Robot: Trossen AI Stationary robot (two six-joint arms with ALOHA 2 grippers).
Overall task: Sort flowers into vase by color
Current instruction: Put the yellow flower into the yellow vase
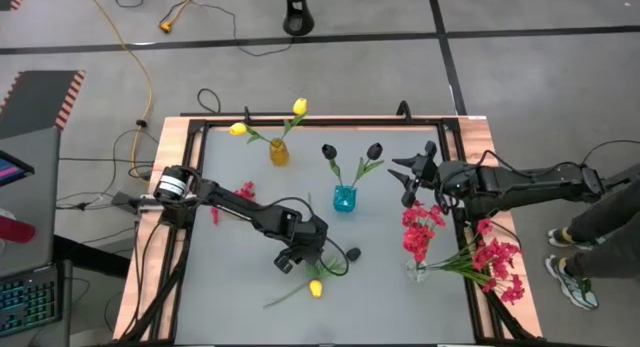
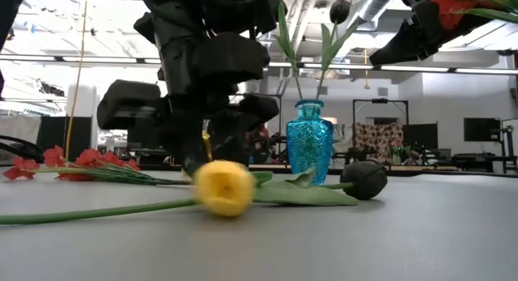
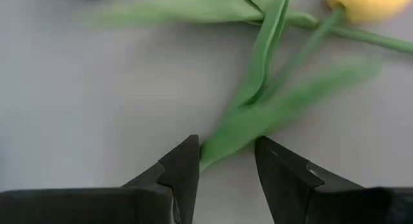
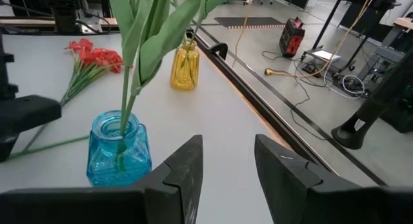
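Left pincer [image 3: 226,166] sits low at bottom centre of the high view, jaws parted astride a green leaf of the loose yellow tulip [image 1: 316,287] lying on the worktop [image 1: 230,307], apparently lined up to pinch it. Right pincer [image 1: 408,179] waits open at right of centre, beside the blue vase [image 1: 344,198] of black tulips [image 1: 329,151], clear of the pickup.

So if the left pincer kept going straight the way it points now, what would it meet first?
Most likely the green leaf of the loose yellow tulip lying on the table. The left pincer is open and the leaf tip sits between its fingers, though whether it touches them is unclear.
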